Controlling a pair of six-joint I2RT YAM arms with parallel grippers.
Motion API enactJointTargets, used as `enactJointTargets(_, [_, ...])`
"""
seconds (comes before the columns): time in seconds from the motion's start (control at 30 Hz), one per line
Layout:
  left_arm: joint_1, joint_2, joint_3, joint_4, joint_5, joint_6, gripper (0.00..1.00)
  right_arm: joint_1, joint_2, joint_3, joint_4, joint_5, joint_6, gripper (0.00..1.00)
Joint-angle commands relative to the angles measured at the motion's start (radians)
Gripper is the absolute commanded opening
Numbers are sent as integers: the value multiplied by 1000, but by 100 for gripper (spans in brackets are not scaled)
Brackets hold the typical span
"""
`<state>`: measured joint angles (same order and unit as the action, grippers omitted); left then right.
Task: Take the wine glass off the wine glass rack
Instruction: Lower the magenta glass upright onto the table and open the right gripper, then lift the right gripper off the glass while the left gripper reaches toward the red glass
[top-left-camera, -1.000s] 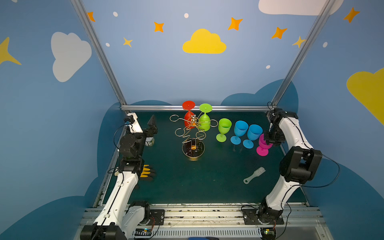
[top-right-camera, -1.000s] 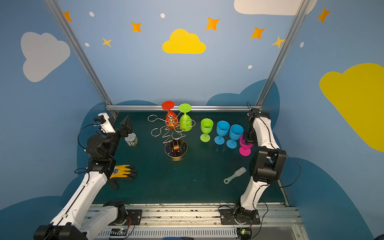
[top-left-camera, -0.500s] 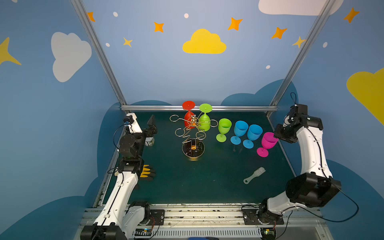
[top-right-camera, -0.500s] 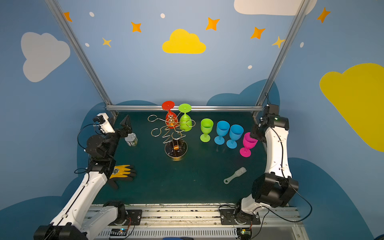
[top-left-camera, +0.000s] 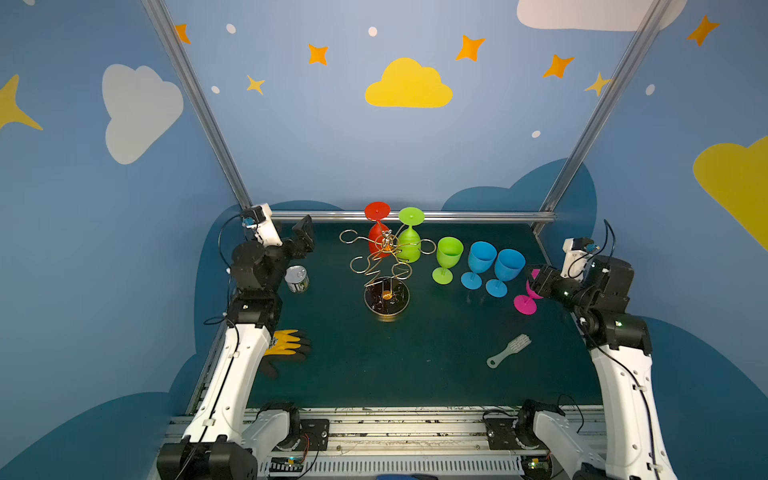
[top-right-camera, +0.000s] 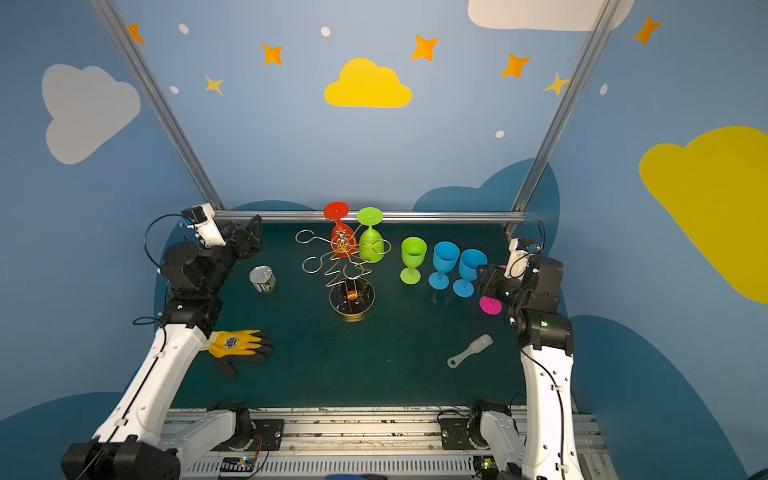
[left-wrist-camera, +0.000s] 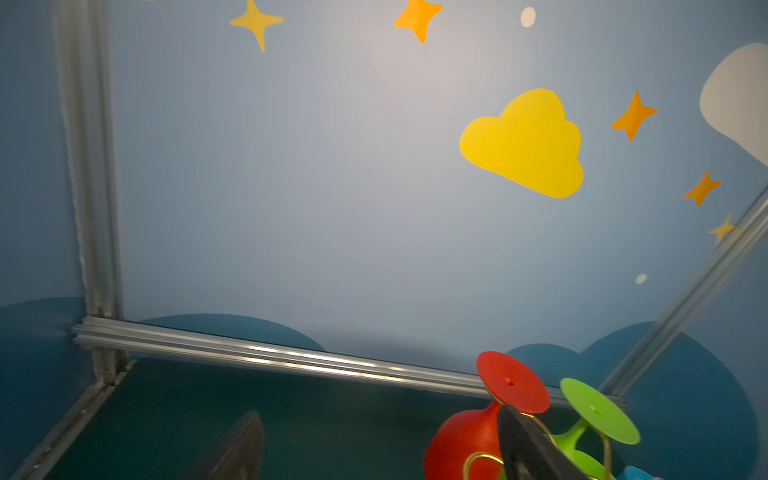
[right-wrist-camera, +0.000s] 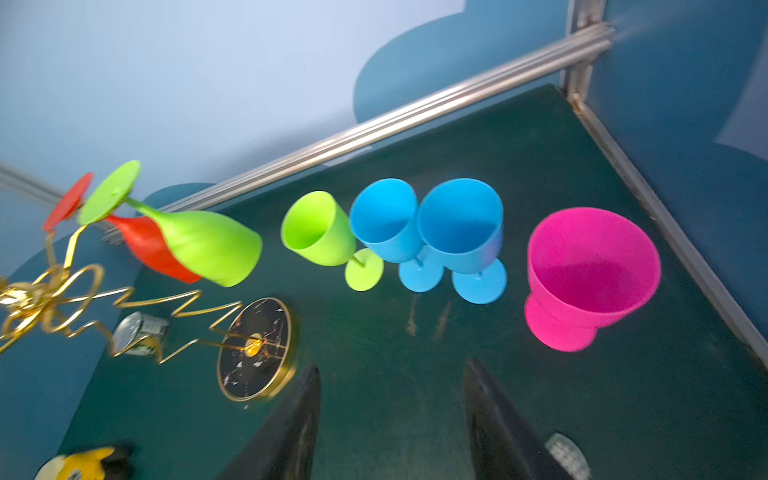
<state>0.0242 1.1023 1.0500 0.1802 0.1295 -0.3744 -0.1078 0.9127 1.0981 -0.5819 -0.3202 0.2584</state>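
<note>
I see the gold rack (top-left-camera: 384, 266) standing on the table (top-left-camera: 415, 365), toward the back middle. A red glass (top-left-camera: 377, 232) and a green glass (top-left-camera: 409, 245) hang foot-up from its far arms. My right gripper (right-wrist-camera: 392, 368) hovers over the table near the upright pink glass (right-wrist-camera: 590, 274), with its fingers apart and nothing between them. My left gripper (left-wrist-camera: 380, 413) hangs to the left of the rack, well apart from it. Its fingers are also spread and empty.
</note>
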Motion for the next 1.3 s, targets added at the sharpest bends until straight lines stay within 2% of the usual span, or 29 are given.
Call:
enactJointTargets(0.0, [8,79,110,-182,205,-79,83,62,-21,-32,89,-64,21,55])
enactJointTargets(0.2, [10,288,358,-375,452,-100,77,152,-51,-58,104,-65,23,55])
enactJointTargets(0.33, [5,415,469,-400,551,-127,77,183,-66,-103,129,-85,40,55])
enactJointTargets(0.53, [-4,555,591,-411,563,-147,76,247,-105,-208,180,-72,85,55])
enactJointTargets(0.8, [-59,715,756,-521,563,-89,74,297,-121,-256,189,-65,102,55])
enactJointTargets(1.27, [-151,832,908,-682,516,28,71,345,-110,-285,219,-52,121,55])
